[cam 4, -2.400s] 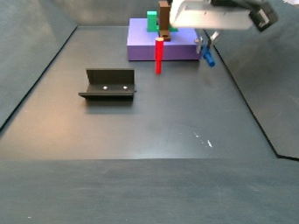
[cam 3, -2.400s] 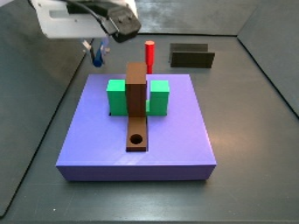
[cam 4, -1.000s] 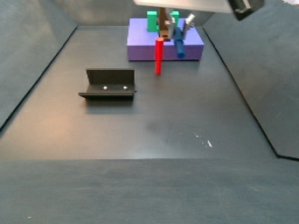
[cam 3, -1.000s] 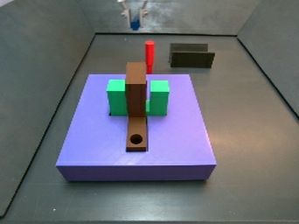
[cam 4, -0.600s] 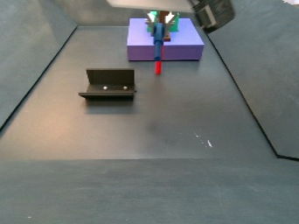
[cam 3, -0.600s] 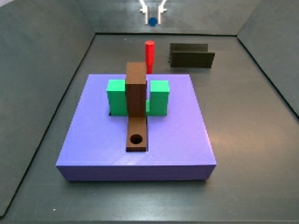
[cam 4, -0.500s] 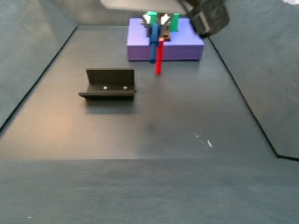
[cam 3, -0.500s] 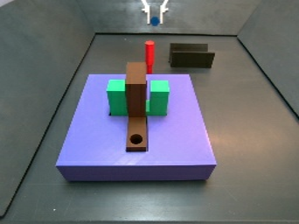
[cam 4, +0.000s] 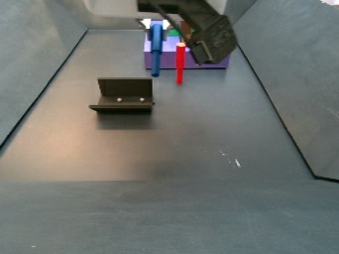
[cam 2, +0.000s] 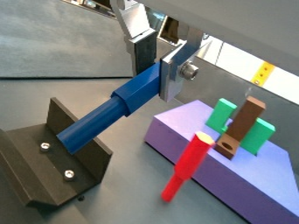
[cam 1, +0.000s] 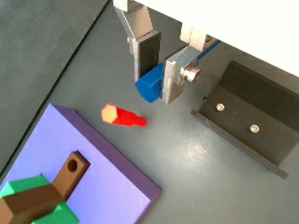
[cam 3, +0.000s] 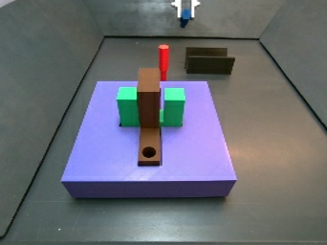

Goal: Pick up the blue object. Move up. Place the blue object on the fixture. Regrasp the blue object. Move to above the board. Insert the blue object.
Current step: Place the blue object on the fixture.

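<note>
Silver fingers of the gripper clamp the upper end of the blue peg in a wrist view; seen almost end-on, the peg is foreshortened and most of its length is hidden. The red peg stands on the grey table just below, between the violet slab and the fixture. The brown board with its round hole lies on the slab, partly cut off by the frame edge.

Wrist view: the gripper grasps the blue peg near one end; the long axis runs from the fingers toward the fixture, its free end over the bracket. Whether they touch cannot be told.

Side view: the gripper is at the frame's upper edge, mostly cropped, with the peg tilted, up and to the left of the fixture.

Side view: the peg hangs tilted under the gripper, beside the red peg; the fixture sits nearer the camera.
</note>
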Controlling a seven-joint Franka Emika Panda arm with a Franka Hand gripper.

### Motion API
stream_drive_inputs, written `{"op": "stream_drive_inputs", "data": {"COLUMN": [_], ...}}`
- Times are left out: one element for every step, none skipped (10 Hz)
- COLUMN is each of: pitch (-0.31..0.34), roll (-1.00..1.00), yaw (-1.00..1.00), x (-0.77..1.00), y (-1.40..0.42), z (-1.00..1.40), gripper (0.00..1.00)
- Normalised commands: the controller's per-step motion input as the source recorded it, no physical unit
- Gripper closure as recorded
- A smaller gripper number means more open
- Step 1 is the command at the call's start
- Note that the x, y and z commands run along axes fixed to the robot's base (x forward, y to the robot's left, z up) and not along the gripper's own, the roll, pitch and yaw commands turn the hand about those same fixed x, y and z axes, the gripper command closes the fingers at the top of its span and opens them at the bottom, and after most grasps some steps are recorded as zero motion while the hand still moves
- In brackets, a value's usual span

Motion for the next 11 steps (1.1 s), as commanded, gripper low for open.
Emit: {"op": "stream_drive_inputs", "data": {"pitch": [0.194, 0.157, 0.120, 0.086, 0.083, 0.071, 0.077, 0.071, 0.040, 0.000, 0.000], "roll": [-0.02, 0.00, -0.01, -0.13, -0.22, -0.29, -0.34, -0.44, -0.39, -0.12, 0.00], "yaw": [0.00, 0.00, 0.00, 0.00, 0.00, 0.00, 0.00, 0.00, -0.03, -0.05, -0.06], "x": [1.00, 1.00, 1.00, 1.00, 0.96, 0.85, 0.83, 0.81, 0.69, 0.64, 0.57], "y": [0.00, 0.00, 0.00, 0.00, 0.00, 0.00, 0.00, 0.00, 0.10, 0.06, 0.02], "z": [-0.27, -0.41, -0.37, -0.37, -0.29, -0.21, -0.18, -0.16, -0.29, -0.51, -0.55], "gripper": [1.00, 1.00, 1.00, 1.00, 1.00, 1.00, 1.00, 1.00, 1.00, 1.00, 1.00]}}
